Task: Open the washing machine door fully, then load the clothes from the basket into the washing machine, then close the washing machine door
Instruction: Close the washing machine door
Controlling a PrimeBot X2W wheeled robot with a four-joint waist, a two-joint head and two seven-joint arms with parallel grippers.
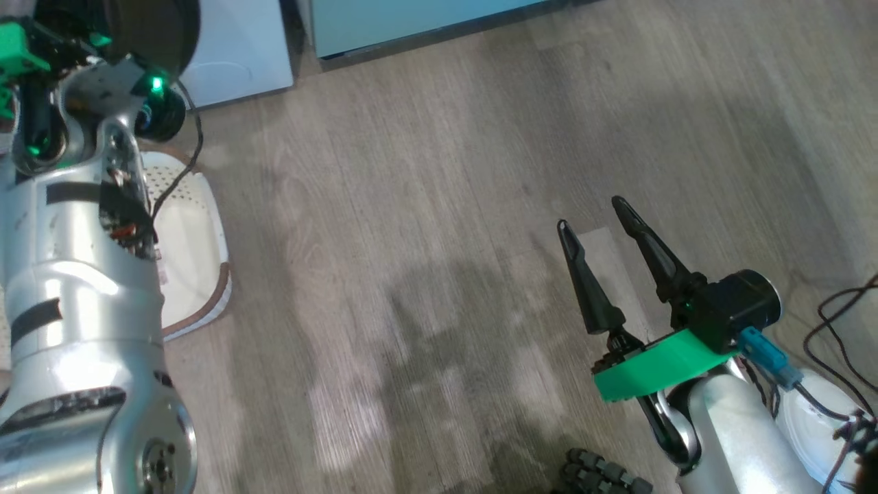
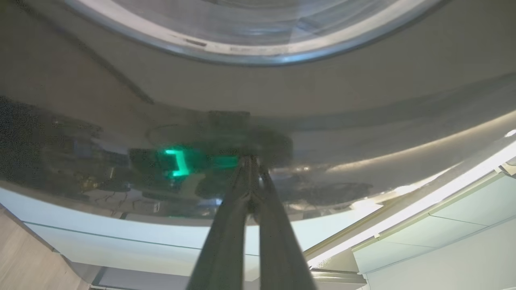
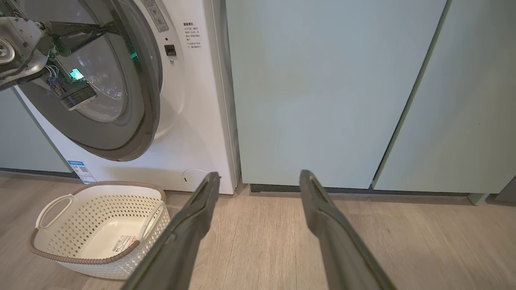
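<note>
The washing machine (image 3: 193, 133) stands white at the left, its round door (image 3: 121, 147) ajar, a little off the front. My left gripper (image 2: 250, 160) is shut with nothing in it, its fingertips against the door's glossy black rim (image 2: 322, 133); in the right wrist view the left arm (image 3: 20, 48) reaches across the door's glass. The basket (image 3: 96, 193) sits on the floor below the door, holding just its paper label. The clothes are out of view. My right gripper (image 1: 590, 213) hangs open over bare floor, well right of the basket (image 1: 206, 226).
Pale teal cabinets (image 3: 322, 88) stand right of the machine. Wood floor (image 1: 425, 240) spreads between basket and right arm. Dark cables (image 1: 844, 309) lie at the far right. Part of my base (image 1: 603, 477) shows at the bottom edge.
</note>
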